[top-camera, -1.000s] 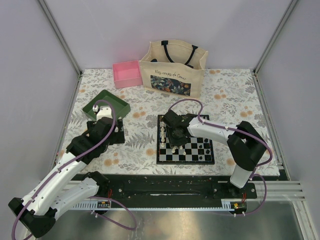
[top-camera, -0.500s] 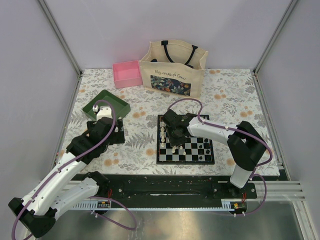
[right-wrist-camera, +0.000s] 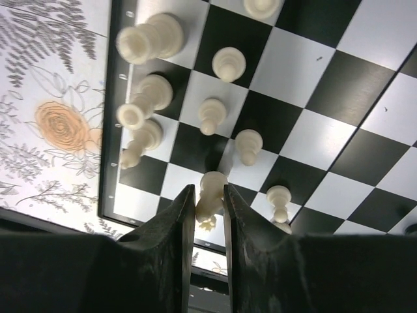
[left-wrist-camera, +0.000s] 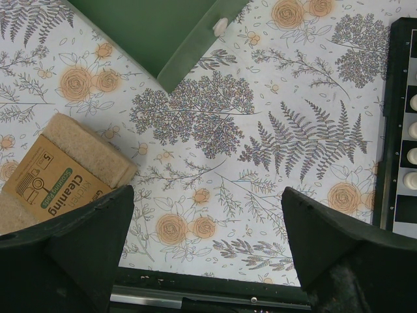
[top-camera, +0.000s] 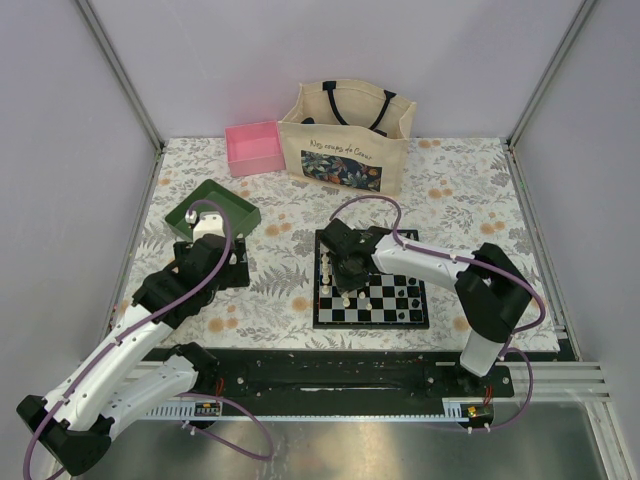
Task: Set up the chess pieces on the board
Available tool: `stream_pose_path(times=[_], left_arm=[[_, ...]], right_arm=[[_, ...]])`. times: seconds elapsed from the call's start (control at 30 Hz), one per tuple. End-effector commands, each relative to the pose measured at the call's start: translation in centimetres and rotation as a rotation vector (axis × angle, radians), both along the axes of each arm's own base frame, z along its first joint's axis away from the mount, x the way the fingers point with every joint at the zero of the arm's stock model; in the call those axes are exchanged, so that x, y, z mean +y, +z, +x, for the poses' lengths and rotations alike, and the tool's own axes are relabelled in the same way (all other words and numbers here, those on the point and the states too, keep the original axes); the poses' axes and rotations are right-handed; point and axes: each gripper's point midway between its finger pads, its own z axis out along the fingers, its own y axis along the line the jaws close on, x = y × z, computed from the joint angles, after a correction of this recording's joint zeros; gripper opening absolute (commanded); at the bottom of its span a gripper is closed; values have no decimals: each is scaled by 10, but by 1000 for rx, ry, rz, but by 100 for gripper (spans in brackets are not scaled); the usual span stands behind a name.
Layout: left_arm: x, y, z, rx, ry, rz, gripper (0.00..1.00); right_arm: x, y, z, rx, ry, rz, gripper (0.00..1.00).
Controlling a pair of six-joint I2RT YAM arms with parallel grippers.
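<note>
**Right arm pinches a cream piece over the board**

The right gripper (right-wrist-camera: pixel 208 190) has its jaws drawn in to a narrow slot, pinching one cream piece (right-wrist-camera: pixel 210 203) between them, low over the left side of the board (top-camera: pixel 400 316). I judge this to be the placing step: that piece is going in among the other cream chess pieces (right-wrist-camera: pixel 229 63) crowded along that edge. The next move calls for a short carry towards the board's left edge, then a steady, straight descent onto one square. After that comes a small opening that does not knock the neighbours standing just beside the fingers.

The left gripper (left-wrist-camera: pixel 205 208) hangs with its jaws spread wide and nothing in them. It is above the flowered tablecloth (left-wrist-camera: pixel 215 124), between a sponge pack (left-wrist-camera: pixel 62 176) and the board's edge, near a green tray (left-wrist-camera: pixel 143 26).

Whether the held piece's foot touches a square I cannot tell, since the fingers hide it, and which figure it is remains unclear. From above, the arm covers that spot, and the black pieces (top-camera: pixel 405 293) are too small to name.
</note>
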Motion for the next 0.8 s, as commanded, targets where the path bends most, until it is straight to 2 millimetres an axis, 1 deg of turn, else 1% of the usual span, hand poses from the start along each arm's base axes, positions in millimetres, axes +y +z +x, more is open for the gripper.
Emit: stream_pose_path(times=[0.0,0.17,0.43,0.77], left_arm=[[-2,15,6,-52,8,-35,99],[-2,15,6,-53,9,-34,99],[-2,16,6,-56,11,-35,99],[-2,15,6,-55,8,-35,99]], right_arm=[[23,29,10,-77,28,58,24],[32,27,7,-73,50,56,24],[45,23,-12,-58,85,60,24],[57,14,-14,-56,90,71,24]])
